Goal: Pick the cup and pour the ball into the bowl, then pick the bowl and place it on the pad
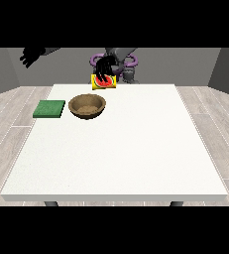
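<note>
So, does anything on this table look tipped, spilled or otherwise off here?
Nothing looks spilled or damaged. The brown bowl sits upright beside the green pad. One hand hangs over the yellow and red cup at the far edge; the other hand is raised off to the view's left. No ball is visible.

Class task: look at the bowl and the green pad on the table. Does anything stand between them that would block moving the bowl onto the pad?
Nothing visible does. The bowl sits just beside the pad, with only bare table between them.
</note>
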Robot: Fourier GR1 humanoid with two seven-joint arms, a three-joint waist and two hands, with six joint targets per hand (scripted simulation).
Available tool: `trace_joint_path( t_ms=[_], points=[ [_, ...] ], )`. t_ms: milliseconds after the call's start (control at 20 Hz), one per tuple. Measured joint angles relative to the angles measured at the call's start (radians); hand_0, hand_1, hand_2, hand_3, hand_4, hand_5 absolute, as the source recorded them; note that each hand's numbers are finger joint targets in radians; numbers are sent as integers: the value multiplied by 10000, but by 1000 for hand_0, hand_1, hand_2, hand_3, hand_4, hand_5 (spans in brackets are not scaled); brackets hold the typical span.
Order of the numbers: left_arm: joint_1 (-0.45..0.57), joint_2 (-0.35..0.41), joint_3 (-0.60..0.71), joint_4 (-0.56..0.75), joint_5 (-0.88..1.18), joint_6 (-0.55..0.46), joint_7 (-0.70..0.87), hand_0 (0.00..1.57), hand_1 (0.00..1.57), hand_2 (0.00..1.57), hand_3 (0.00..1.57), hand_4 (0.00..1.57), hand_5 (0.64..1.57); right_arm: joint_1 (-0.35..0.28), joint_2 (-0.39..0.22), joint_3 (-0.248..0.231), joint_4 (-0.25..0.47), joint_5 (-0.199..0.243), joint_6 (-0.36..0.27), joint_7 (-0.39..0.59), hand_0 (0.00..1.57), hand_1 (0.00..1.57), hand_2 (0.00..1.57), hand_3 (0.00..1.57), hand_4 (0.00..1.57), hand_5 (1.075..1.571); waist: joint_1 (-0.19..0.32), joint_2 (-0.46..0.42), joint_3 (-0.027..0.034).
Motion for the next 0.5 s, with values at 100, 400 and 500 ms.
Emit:
trace_joint_path(
  t_ms=[100, 400, 500],
  points=[
    [15, -2, -410, -417, -182, -688, 308, 333, 333, 1276, 1571, 1091, 1569, -129, 123, 124, 116, 119, -24, -161, 0, 0, 0, 329, 686, 1549, -119, 71, -2],
    [340, -7, -939, -1656, -462, -2126, 474, 0, 0, 1102, 1542, 1109, 1571, -376, 50, 134, 287, 128, -171, -1, 0, 0, 0, 178, 737, 1553, -28, 12, -8],
    [401, 60, -722, -2017, -451, -2003, 369, 319, 319, 1496, 1545, 1105, 1570, -298, 16, 69, 370, 208, -338, -50, 0, 0, 0, 107, 740, 1551, 288, -48, -10]
  ],
)
